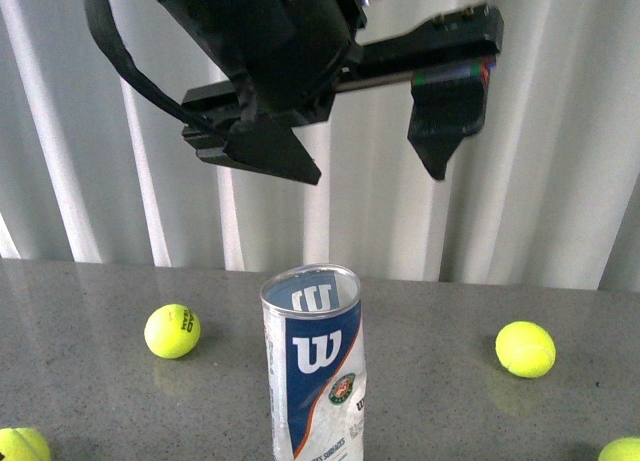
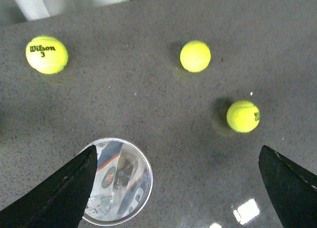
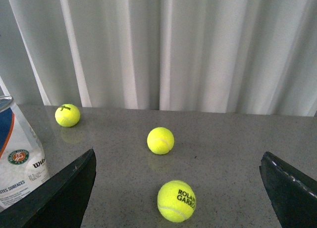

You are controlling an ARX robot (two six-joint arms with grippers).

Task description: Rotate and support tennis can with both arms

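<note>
The tennis can (image 1: 315, 371) stands upright on the grey table (image 1: 90, 381), near the front middle, with its open metal rim up and the blue "W" label facing me. My left gripper (image 1: 376, 173) hangs open well above it, pointing down. In the left wrist view the open left gripper (image 2: 177, 148) looks straight down, and the can's mouth (image 2: 119, 181) lies between the jaws, nearer one finger. My right gripper (image 3: 178, 154) is open and low over the table. The can (image 3: 17, 159) sits off to one side of it, outside the jaws. The right arm is not in the front view.
Yellow-green tennis balls lie loose on the table: one left of the can (image 1: 172, 331), one right (image 1: 525, 349), two at the front corners (image 1: 20, 446) (image 1: 622, 449). Three balls (image 3: 160, 140) (image 3: 176, 201) lie ahead of the right gripper. A white pleated curtain (image 1: 560, 131) backs the table.
</note>
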